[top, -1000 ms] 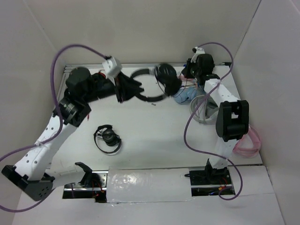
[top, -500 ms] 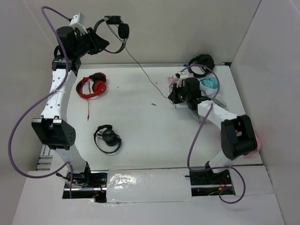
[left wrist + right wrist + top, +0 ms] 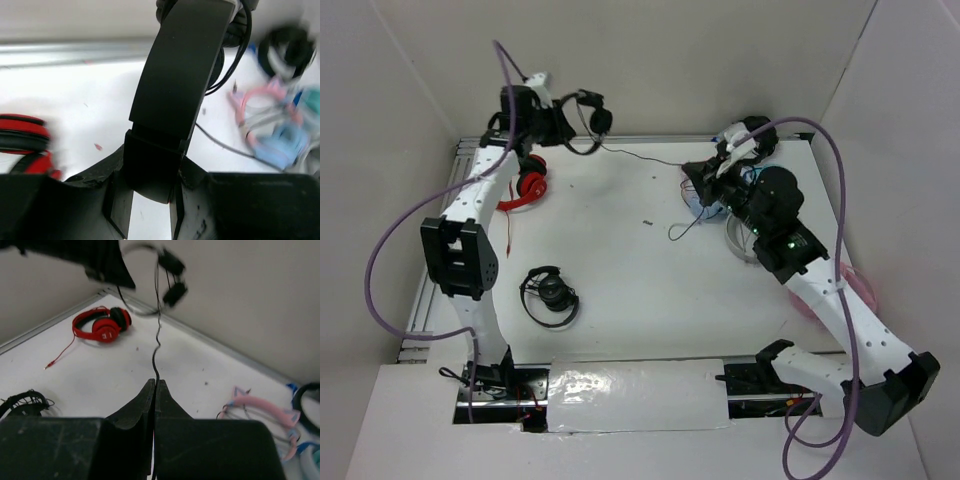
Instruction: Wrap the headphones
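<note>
Headphones (image 3: 601,119) lowered toward table (image 3: 620,250) rear edge, apparently airborne.

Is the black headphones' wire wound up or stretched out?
Stretched out. The cable runs from the headphones held by the left gripper across to the right gripper, which pinches it.

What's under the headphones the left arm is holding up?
Bare white table and its back rail show beneath the headphones; the red pair lies off to the side. The left fingers and the headphones themselves hide the spot straight below.
</note>
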Controlling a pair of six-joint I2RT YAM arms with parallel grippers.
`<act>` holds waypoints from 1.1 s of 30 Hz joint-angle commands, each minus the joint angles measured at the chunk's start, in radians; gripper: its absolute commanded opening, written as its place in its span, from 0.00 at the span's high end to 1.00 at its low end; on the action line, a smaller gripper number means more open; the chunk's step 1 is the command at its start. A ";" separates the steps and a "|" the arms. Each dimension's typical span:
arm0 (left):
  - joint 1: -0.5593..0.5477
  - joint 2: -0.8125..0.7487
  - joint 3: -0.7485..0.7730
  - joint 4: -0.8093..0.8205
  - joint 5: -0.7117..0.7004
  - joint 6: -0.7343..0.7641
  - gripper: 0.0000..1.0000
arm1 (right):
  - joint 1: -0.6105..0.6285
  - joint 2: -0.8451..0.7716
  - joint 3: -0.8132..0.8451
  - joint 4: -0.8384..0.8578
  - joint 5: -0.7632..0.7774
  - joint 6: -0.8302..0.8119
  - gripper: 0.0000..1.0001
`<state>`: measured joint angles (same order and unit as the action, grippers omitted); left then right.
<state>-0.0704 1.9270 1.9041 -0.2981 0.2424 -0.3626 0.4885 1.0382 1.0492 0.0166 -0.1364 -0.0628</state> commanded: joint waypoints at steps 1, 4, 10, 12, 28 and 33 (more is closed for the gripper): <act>-0.098 0.024 -0.052 0.025 0.014 0.141 1.00 | 0.028 -0.006 0.185 -0.040 -0.038 -0.138 1.00; -0.166 -0.005 -0.166 0.068 0.087 0.188 1.00 | 0.030 0.065 0.311 -0.081 -0.074 -0.186 1.00; -0.307 -0.086 -0.352 0.100 0.257 0.281 1.00 | -0.001 0.284 0.642 -0.184 -0.137 -0.238 1.00; -0.363 -0.101 -0.379 0.071 0.268 0.321 1.00 | -0.025 0.336 0.701 -0.214 -0.192 -0.236 1.00; -0.539 -0.466 -0.718 0.132 0.629 0.468 1.00 | -0.298 0.531 0.729 -0.130 -0.370 -0.026 1.00; -0.546 -0.591 -0.798 0.182 0.667 0.447 1.00 | -0.376 0.507 0.550 0.017 -0.420 0.060 1.00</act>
<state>-0.5983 1.4128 1.1229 -0.1860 0.7940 0.0513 0.1448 1.5818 1.6722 -0.1757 -0.5430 -0.0727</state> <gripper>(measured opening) 0.397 0.011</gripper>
